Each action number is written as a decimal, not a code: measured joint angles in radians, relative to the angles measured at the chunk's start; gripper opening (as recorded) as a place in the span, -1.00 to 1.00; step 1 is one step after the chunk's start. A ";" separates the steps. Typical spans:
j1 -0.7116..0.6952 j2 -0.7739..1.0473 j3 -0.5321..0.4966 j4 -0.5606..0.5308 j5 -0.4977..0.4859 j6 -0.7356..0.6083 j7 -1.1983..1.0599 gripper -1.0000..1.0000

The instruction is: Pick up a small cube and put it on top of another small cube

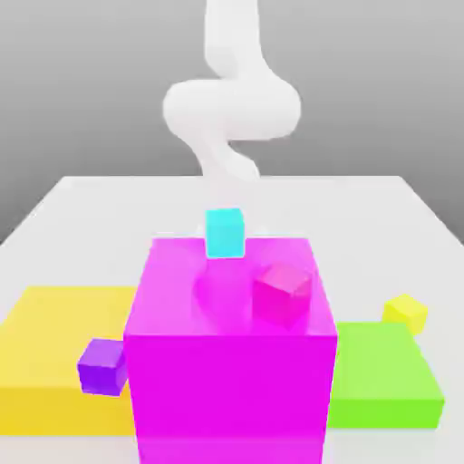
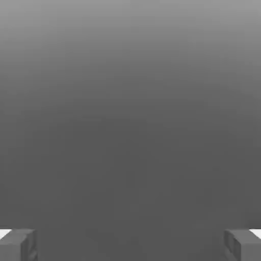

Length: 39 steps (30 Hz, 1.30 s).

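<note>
We see the small glossy yellow cube (image 1: 405, 313) near the white desk's (image 1: 381, 204) edge on the exterior view's right, behind the flat green block (image 1: 381, 376). Our grey-fingered gripper (image 2: 130, 244) stands wide apart, holding nothing.

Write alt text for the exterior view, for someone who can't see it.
A big magenta block fills the foreground with a small pink cube on top and a cyan cube at its far edge. A white robot arm rises behind; flat yellow and green blocks flank it.
</note>
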 joint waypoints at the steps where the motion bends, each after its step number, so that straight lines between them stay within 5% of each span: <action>1: 0.036 0.034 0.002 -0.020 0.002 0.022 -0.049 0.00; 18: 0.516 0.557 0.114 -0.328 0.037 0.356 -0.818 0.00; 24: 0.664 0.743 0.190 -0.434 -0.019 0.475 -1.035 0.00; 31: 0.752 0.993 0.067 -0.408 -0.153 0.672 -0.975 0.00; 32: 0.763 1.013 0.055 -0.405 -0.159 0.688 -0.970 -1.00; 39: 0.762 1.010 0.056 -0.405 -0.160 0.684 -0.969 -1.00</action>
